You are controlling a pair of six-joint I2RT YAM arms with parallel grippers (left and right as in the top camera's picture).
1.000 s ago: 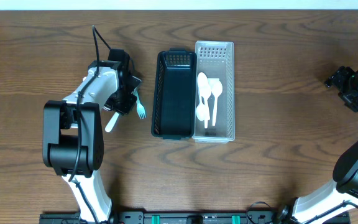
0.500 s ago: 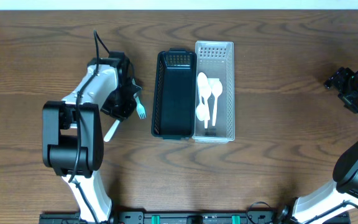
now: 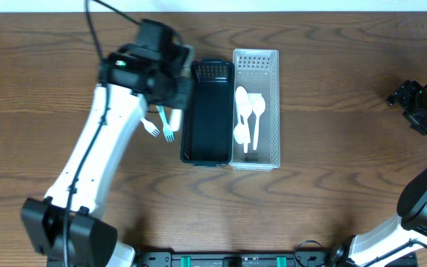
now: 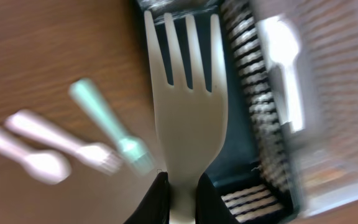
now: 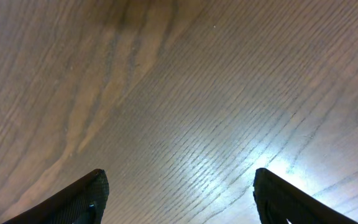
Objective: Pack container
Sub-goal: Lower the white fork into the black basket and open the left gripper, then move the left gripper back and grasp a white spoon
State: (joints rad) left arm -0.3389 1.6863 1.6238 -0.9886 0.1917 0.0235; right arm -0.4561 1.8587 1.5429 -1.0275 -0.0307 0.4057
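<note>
the left end effector [image 4: 180, 198] is pinched tight on the handle of a white fork [image 4: 188, 106] held just beside the black tray [image 3: 207, 119]; it looks like light, thin, probably slick plastic, best gripped by that handle.

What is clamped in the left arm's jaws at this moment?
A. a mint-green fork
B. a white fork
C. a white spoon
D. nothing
B: the left wrist view shows a white fork held by its handle in the jaws of the left gripper, its tines pointing out over the black basket.
</note>
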